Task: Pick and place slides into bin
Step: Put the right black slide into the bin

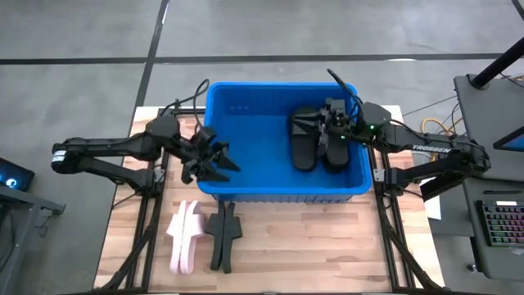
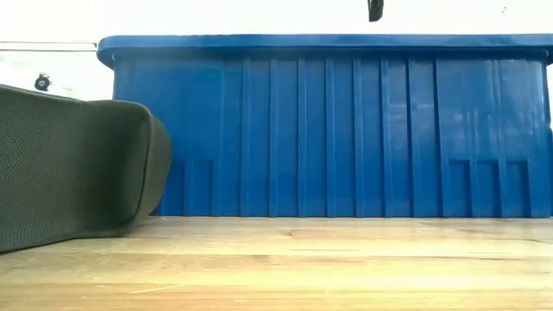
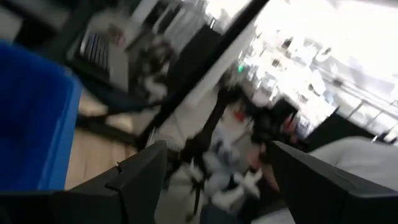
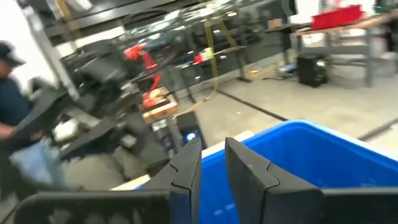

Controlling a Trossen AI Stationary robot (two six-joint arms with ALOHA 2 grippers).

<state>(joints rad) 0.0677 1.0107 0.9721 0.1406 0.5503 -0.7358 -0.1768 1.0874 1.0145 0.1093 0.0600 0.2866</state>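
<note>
The left gripper (image 1: 214,161) hangs with fingers spread and empty over the bin's (image 1: 246,187) left wall. The right gripper (image 1: 327,124), fingers nearly closed with a thin gap and holding nothing, hovers above the bin over two black slides (image 1: 304,141) lying at its right side. On the table (image 1: 311,246) near the bin's front lie a pair of pink slides (image 1: 183,236) and, just right of it, a pair of black slides (image 1: 223,236). White lettering on the right arm (image 1: 430,150) reads "TROSSEN".

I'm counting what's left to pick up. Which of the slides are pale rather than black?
The two pink slides, on the table in front of the bin, beside a pair of black slides. The two in the bin are black.
</note>
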